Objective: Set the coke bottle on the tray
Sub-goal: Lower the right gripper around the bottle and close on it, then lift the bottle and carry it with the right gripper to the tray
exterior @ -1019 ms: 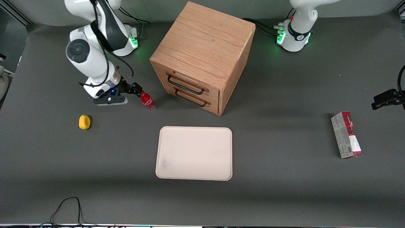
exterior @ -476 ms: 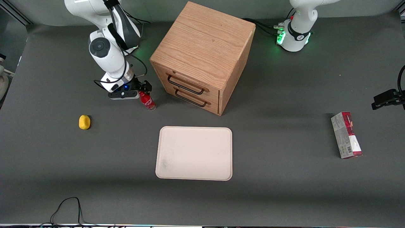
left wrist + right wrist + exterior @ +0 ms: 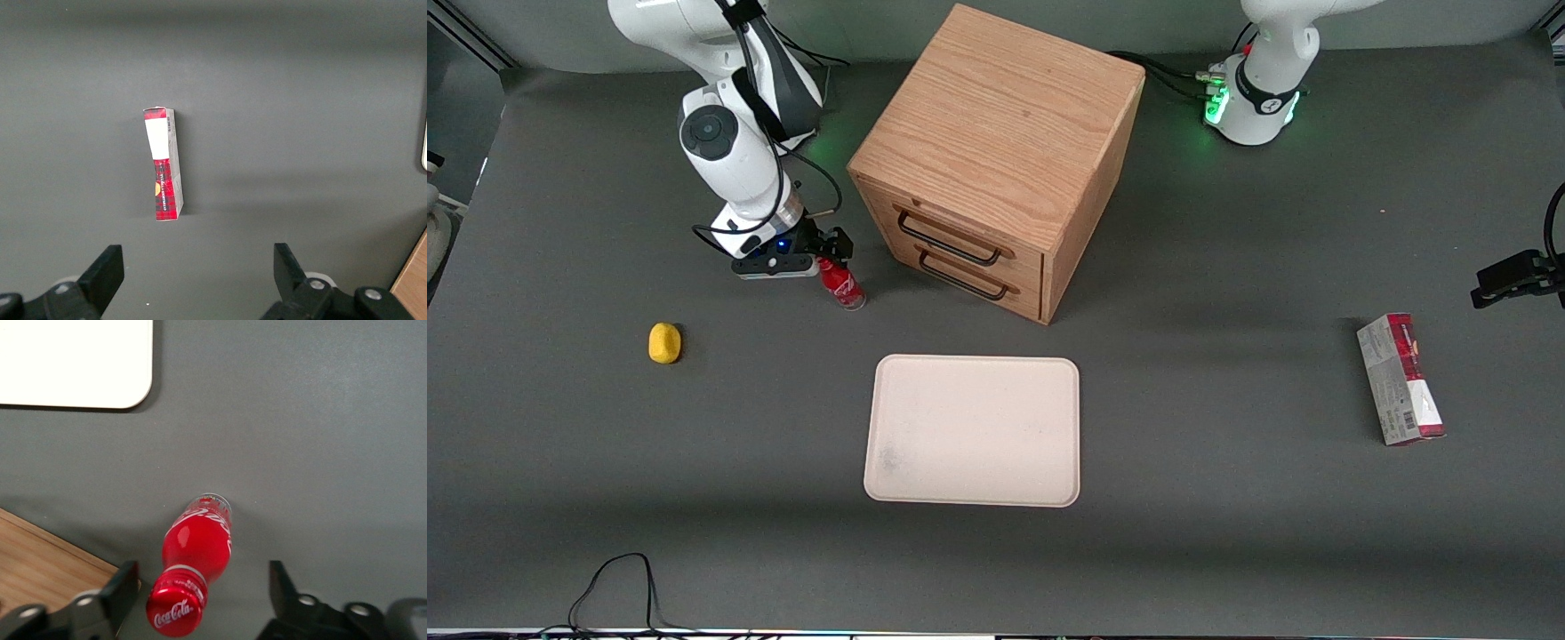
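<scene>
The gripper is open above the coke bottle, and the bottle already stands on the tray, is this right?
Not quite. The gripper is open above the bottle, but the bottle stands on the table mat, farther from the front camera than the tray, apart from it. The front view shows this.

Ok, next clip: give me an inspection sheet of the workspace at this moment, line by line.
Surface: dark grey table.
Job's things: coke bottle upright on the table, nearer the working arm's end than the cabinet; tray nearer the front camera, bare.
Clutter: wooden two-drawer cabinet, drawers shut; yellow object; red-and-grey carton toward the parked arm's end.
Grippers: end effector open, fingers straddling the bottle's cap.
Cables: black cable at the table's front edge.
Surroundings: pale wall behind the table, equipment at the left edge.
</scene>
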`<state>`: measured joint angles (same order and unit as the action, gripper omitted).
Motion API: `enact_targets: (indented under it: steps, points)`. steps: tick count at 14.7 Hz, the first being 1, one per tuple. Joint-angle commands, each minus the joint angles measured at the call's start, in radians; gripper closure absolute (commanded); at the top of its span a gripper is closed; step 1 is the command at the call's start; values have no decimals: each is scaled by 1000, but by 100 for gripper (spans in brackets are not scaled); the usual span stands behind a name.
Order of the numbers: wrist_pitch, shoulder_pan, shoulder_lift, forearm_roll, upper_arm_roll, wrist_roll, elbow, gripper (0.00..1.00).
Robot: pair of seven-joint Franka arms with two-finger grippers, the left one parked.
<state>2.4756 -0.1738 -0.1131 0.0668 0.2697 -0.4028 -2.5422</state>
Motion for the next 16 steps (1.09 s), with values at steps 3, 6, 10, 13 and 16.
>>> enact_targets:
  steps: [3, 6, 10, 13, 16]
  points:
    - [51, 0, 18, -5, 5, -39, 2, 100]
    - [77, 7, 33, -5, 5, -39, 19, 100]
    - [60, 7, 52, -7, 3, -39, 95, 100]
    - [-94, 8, 62, -13, -12, -25, 230, 100]
    - [-385, 10, 121, -103, -41, -10, 500, 100]
